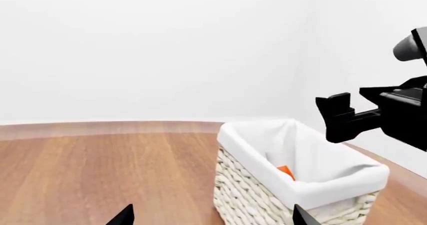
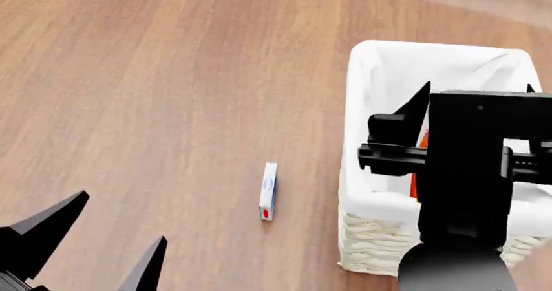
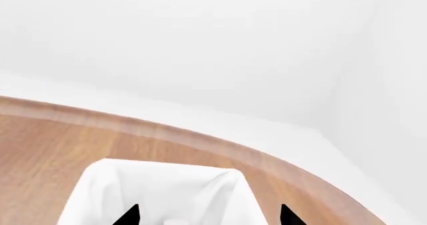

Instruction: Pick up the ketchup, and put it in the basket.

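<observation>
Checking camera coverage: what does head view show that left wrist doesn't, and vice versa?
Head only: a small white tube-like item lying on the wooden floor beside the basket, and more of the left gripper, with fingers apart.
Left wrist only: the white wall.
Both: the basket, the right gripper above it, and a sliver of the orange-red ketchup inside.

You have a wood-grain floor (image 2: 155,77) with a smooth, low-sheen finish. The basket (image 1: 253,195) is rough, cream woven wicker, lined with soft matt white cloth folded over its rim. Inside, a sliver of the ketchup (image 1: 285,171) looks like smooth orange-red plastic. Both grippers, right (image 2: 470,90) and left (image 2: 86,236), look matt black.
</observation>
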